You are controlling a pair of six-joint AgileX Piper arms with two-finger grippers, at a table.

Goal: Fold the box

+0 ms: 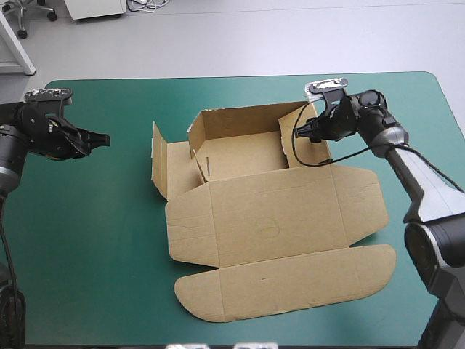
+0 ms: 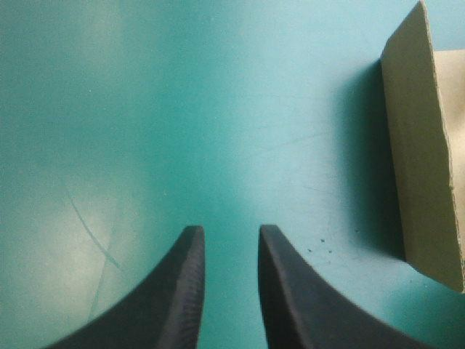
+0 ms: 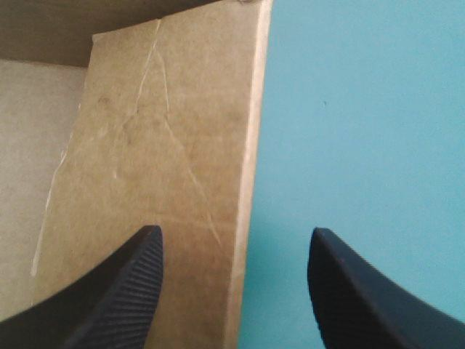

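Observation:
The brown box (image 1: 269, 211) lies mid-table, with its back and side walls raised and its wide lid flat toward the front edge. A side flap (image 1: 158, 161) stands upright on its left. My right gripper (image 1: 305, 133) is open at the box's right wall (image 3: 167, 145). In the right wrist view the right gripper (image 3: 236, 236) straddles that wall's edge, one finger inside the box and one outside. My left gripper (image 1: 102, 138) hovers over the bare cover left of the box, open by a narrow gap and holding nothing. In its own view the left gripper (image 2: 229, 233) has the standing flap (image 2: 429, 145) ahead and to one side.
The teal-green cover (image 1: 87, 240) shows on all sides of the box. The widest bare strip is on the left, under my left arm. The lid's rounded front flap (image 1: 290, 283) reaches close to the table's front edge.

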